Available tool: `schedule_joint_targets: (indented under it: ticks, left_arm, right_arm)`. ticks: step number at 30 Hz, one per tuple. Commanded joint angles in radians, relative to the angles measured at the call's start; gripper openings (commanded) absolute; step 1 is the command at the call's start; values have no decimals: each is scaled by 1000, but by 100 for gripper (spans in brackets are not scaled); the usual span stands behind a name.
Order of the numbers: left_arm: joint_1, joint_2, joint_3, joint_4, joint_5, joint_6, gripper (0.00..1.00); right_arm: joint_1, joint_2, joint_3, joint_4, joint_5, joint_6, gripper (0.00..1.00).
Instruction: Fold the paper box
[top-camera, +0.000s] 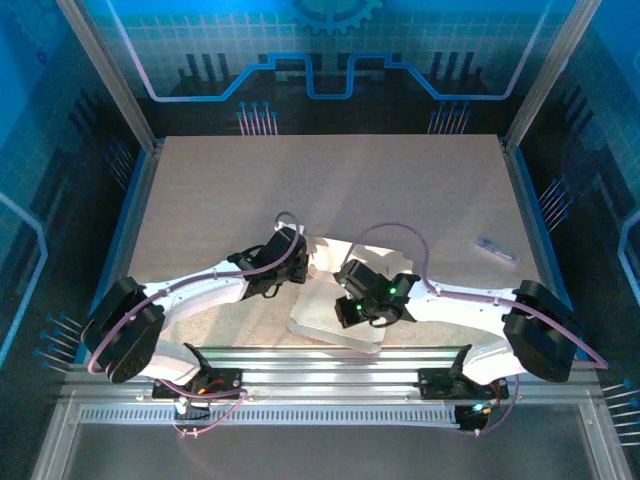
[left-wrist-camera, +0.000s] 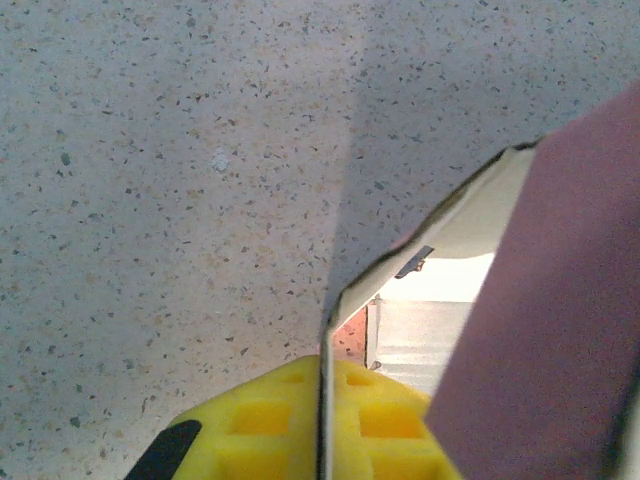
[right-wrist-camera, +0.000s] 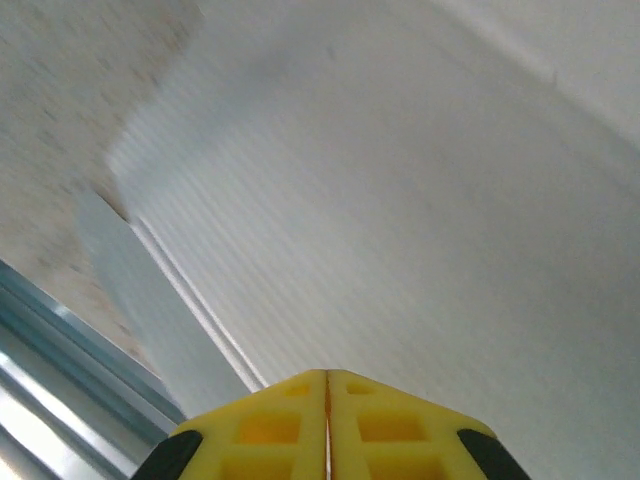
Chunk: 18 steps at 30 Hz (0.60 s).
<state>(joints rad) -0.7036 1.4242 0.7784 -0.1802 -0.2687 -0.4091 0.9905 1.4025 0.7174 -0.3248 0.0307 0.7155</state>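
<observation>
The paper box (top-camera: 335, 325) is lying whitish face up near the front edge of the counter (top-camera: 250, 180), with one flap standing raised. My left tool (left-wrist-camera: 322, 420) is clamping that flap's thin edge, closed tight on it, while my right tool (right-wrist-camera: 327, 400), closed and seemingly empty, is hanging over the white panel. I am risking the card slipping free or creasing off its line if the sheet is sliding under my pull.
</observation>
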Motion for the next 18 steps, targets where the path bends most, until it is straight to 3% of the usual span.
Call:
schedule_joint_targets:
  ticks: [1, 18]
  left_arm:
    - [-10, 30, 15, -105, 31, 20, 6]
    - [-15, 32, 63, -214, 200, 23, 3]
  right_arm:
    - [33, 39, -28, 33, 17, 17, 9]
    - [112, 185, 6, 139, 92, 131, 4]
